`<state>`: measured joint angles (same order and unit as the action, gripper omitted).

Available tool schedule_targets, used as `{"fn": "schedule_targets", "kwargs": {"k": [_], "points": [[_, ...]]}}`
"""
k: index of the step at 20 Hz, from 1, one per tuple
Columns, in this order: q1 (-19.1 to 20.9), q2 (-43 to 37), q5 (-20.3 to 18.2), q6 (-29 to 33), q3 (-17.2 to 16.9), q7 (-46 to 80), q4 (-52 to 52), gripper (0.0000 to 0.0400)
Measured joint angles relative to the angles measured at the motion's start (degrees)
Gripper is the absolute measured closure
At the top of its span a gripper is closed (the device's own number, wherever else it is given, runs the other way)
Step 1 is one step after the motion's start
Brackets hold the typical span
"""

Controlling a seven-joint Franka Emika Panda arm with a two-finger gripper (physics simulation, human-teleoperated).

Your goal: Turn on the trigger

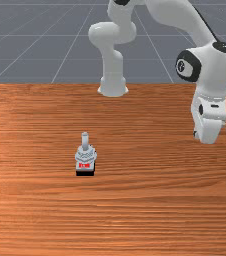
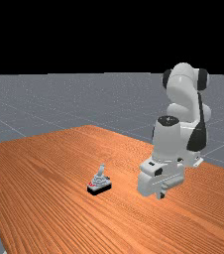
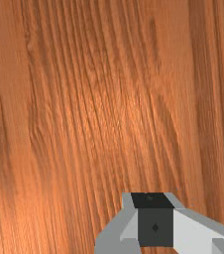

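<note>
The gripper (image 2: pixel 161 193) hangs above the table, right of the trigger (image 2: pixel 99 184) in the far view, with bare wood between them. Whether it is open or shut cannot be told. In the front view the trigger (image 1: pixel 85 156) stands upright left of the middle, a light grey ribbed body with a raised stick, a red mark and a black base. The hand is far to its right there, well apart from it. The wrist view has the gripper (image 3: pixel 152 201) over bare wood.
The orange-brown table (image 1: pixel 135 210) extends around the trigger. The arm's base (image 1: pixel 113 82) stands at the table's back edge in the front view. A table edge runs down the far view's left side.
</note>
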<state>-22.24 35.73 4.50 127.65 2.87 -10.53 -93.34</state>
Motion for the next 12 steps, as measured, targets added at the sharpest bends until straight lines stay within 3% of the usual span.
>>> {"fn": "schedule_targets", "kwargs": {"k": [4,6,8,12], "points": [[1.4,-2.1,-1.2,1.4,-1.5,3.1,-3.6,0.04],[3.3,-3.2,-0.5,2.4,-0.8,-3.6,-5.4,0.04],[7.5,-4.5,-4.7,5.2,2.0,-11.8,-8.2,0.04],[8.3,-5.1,-4.7,6.0,1.6,-12.2,-9.4,0.04]]}}
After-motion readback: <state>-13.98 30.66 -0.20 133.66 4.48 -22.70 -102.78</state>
